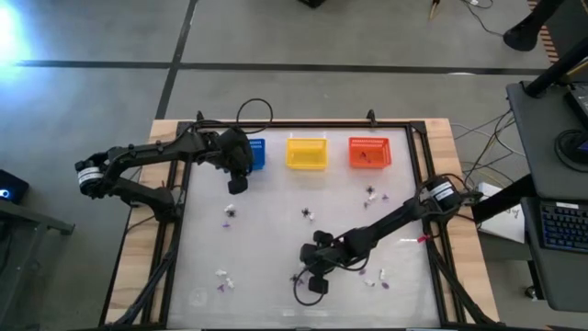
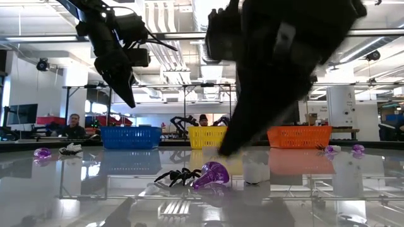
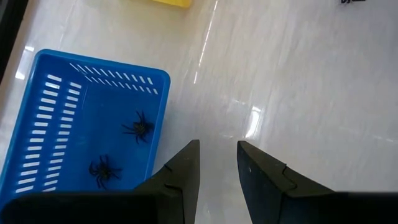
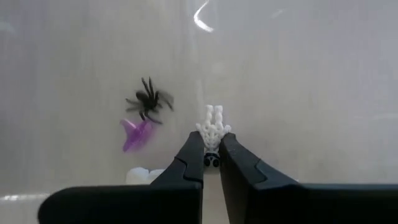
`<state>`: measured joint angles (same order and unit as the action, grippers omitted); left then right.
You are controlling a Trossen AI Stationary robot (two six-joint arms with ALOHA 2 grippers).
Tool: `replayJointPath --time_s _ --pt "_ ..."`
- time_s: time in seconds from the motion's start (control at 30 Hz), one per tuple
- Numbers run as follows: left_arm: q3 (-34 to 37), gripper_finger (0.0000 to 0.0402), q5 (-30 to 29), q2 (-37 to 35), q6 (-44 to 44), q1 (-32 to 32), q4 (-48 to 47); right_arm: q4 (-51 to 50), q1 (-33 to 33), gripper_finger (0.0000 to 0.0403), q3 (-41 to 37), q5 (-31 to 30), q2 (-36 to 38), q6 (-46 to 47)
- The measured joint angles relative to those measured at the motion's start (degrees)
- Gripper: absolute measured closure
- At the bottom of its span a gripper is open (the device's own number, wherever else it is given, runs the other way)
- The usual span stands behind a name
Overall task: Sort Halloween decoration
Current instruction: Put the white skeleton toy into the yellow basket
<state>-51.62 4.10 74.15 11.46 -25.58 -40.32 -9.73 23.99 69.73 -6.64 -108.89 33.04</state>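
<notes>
Gripping a whitish skeleton trinket (image 4: 212,127) low on the bench (image 1: 276,230), my right end effector (image 4: 211,155) is clamped shut; I should lift straight, avoiding the neighbouring spider (image 4: 148,101). Left end effector (image 3: 217,162) waits open beside the blue basket (image 3: 37,124).

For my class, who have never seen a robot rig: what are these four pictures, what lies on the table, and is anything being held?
Two dark robot arms work at a table. One camera looks straight down, one looks level across the tabletop, and one sits on each wrist. At the far edge stand a blue basket with two black spiders inside, a yellow basket and an orange basket. Tiny trinkets are scattered about. The right gripper is shut on a white skeleton piece, beside a black spider and a purple piece. The left gripper hangs open beside the blue basket.
</notes>
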Motion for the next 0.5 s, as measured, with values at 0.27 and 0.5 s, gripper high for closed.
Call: replayJointPath --time_s 0.27,0.5 --pt "0.0 0.0312 0.0 0.0 0.0 0.0 0.0 -11.5 -1.4 0.0389 1.4 -13.2 4.5 0.0" --pt "0.0 0.0312 0.0 0.0 0.0 0.3 -0.4 -14.2 -8.1 0.0390 2.5 -20.1 7.1 -3.2"
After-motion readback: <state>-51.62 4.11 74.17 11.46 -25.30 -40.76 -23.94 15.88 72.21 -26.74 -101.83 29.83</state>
